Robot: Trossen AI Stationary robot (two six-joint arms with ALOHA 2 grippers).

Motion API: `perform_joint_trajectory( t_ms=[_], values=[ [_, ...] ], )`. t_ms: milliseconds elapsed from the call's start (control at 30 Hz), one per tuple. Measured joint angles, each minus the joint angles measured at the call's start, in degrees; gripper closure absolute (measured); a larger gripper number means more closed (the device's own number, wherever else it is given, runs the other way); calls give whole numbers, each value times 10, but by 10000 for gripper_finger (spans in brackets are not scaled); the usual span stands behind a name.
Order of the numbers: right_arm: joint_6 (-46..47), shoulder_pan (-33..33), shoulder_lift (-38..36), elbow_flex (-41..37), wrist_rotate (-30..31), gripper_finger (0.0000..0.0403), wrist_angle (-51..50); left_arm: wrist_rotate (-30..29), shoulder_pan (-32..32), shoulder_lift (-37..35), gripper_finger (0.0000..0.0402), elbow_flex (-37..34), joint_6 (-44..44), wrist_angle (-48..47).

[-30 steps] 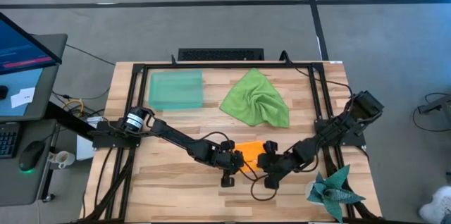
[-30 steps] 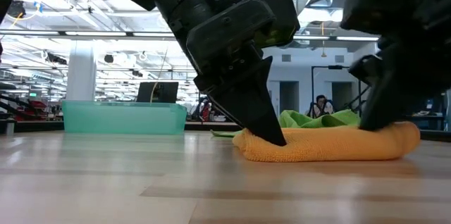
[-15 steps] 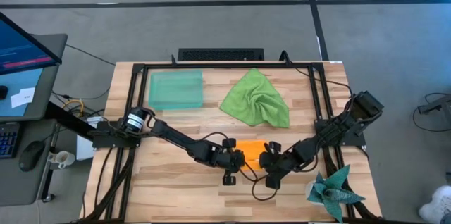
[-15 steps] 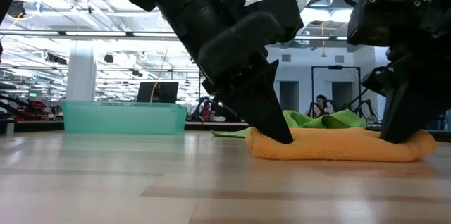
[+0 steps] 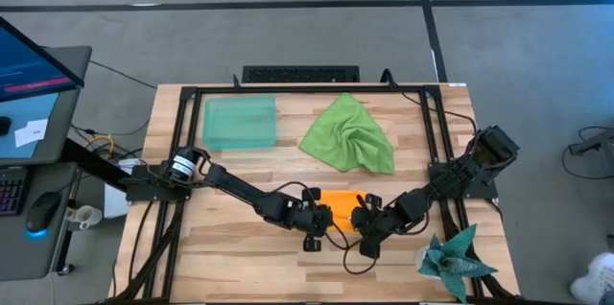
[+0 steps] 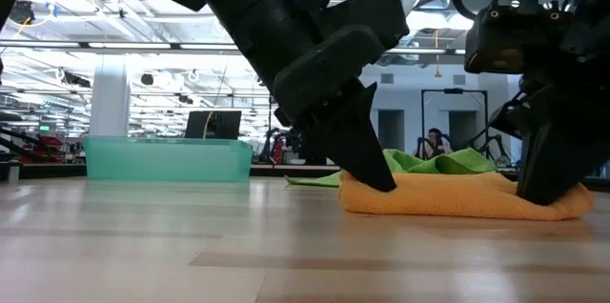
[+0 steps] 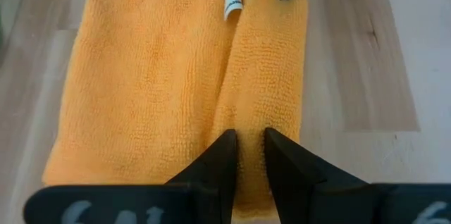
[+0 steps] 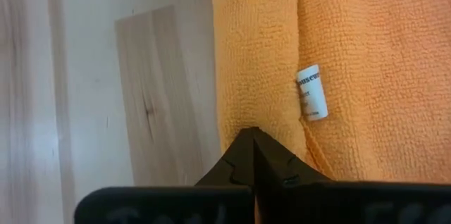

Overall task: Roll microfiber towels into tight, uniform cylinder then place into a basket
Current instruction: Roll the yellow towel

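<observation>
Fingers, left gripper [image 7: 244, 155]: narrowed to a slim gap, a fold of the orange towel [image 7: 169, 76] pinched between them at one end of the bundle.
Fingers, right gripper [image 8: 252, 155]: pressed together, tips clamped on the rolled edge of the same towel at its other end, close to the white care label [image 8: 311, 93].
Orange towel: seen from above [image 5: 341, 205] lying on the front middle of the surface [image 5: 240, 257], between the two grippers; in the low view [image 6: 457, 196] a flattened, low bundle is seen, not a round cylinder.
Green towel [image 5: 350, 134]: left crumpled and unrolled behind the orange one, apart from both arms.
Basket [image 5: 239, 122]: stood at the back left of the surface, well apart from the towels; nothing is seen in it.
Teal spiky cloth [image 5: 455, 257]: lain at the front right corner, no part of the job.
Done: the orange towel is judged to be folded over and partly rolled.
Left: the roll is to be tightened and evened, then carried to the basket; the green towel is to be rolled and placed as well, so well under half is judged finished.
</observation>
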Motion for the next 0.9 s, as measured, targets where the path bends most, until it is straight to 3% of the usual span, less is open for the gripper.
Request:
perform_joint_trajectory(
  t_ms=[200, 367, 567, 900],
  values=[
    [0, 0, -1, -1, -1, 389, -4, -32, -21, -47, 336, 0, 9, -30],
    [0, 0, -1, -1, -1, 389, -3, -68, -52, -66, 336, 0, 84, -5],
    [8, -3, 0, 0, -2, 385, -4, 33, -53, -23, 336, 0, 155, 86],
    [19, -2, 0, 2, -4, 386, -5, 49, 15, 4, 336, 1, 124, 98]
  ],
)
